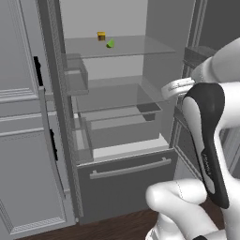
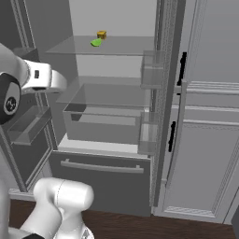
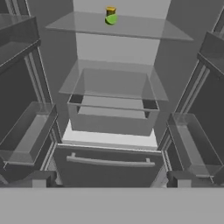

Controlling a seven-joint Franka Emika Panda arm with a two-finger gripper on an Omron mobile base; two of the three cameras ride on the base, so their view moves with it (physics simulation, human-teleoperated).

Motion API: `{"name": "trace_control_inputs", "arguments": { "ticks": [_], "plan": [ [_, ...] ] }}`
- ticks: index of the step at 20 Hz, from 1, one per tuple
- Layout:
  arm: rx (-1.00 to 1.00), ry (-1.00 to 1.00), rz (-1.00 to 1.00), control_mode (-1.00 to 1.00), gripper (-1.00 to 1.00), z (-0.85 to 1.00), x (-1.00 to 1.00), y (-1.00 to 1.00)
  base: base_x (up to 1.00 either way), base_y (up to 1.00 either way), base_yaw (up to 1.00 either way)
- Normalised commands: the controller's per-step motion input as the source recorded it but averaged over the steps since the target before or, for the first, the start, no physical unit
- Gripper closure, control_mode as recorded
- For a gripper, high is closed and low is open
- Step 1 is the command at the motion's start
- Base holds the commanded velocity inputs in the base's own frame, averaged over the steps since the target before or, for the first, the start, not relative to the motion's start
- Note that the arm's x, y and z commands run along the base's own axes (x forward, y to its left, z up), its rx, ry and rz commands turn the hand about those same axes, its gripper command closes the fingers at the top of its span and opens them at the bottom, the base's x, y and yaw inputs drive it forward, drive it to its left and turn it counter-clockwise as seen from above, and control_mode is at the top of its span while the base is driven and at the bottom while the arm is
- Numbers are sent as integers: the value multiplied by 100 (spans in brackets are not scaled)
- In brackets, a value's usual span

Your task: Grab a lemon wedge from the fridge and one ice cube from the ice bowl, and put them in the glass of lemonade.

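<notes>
step in hand: reaching into the open fridge (image 1: 126, 187) for the lemon wedge; by my reading the task is at its start, nothing fetched yet.
left door: swung wide, its bins (image 3: 26, 135) stand out along the left of the hand view; the arm should keep off their front lips.
upper shelf: a clear shelf (image 1: 136, 47) high in the fridge carries the only loose items, one near its back edge, the other about midway to the front, both towards the middle.
yellow block: a small yellow-brown thing (image 3: 110, 11) sits at the back of that shelf; too small to name.
lemon wedge: the small green piece (image 3: 112, 19) a little in front of the block looks like the wedge, green though it is; I cannot be sure.
approach: come in level above the shelf's front edge, straight at the wedge, and close on it alone so the block is not nudged.
open room: plenty of free shelf to either side of the pair; below, a clear crisper box (image 3: 113, 118) and the lower drawer (image 3: 109, 164) stay clear of the path.
right door: also open, its bins (image 3: 192, 144) line the right side.
gripper: its tips (image 3: 111, 179) are spread fully apart and carry nothing, at about mid-height outside the fridge, well short of the shelf.
</notes>
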Motion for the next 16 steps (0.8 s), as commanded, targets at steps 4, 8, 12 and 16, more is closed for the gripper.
{"name": "trace_control_inputs", "arguments": {
  "ticks": [4, 8, 12, 16],
  "plan": [
    [0, 0, -12, -100, -100, 0, -18, 0, 0, 0, 0],
    [0, 0, -3, -100, -100, 0, 0, 0, 0, 0, 0],
    [0, 0, 0, -100, -100, 0, 2, 0, 0, 0, 0],
    [0, 1, 0, 100, -100, 0, 45, 0, 25, 0, 0]
  ]
}}
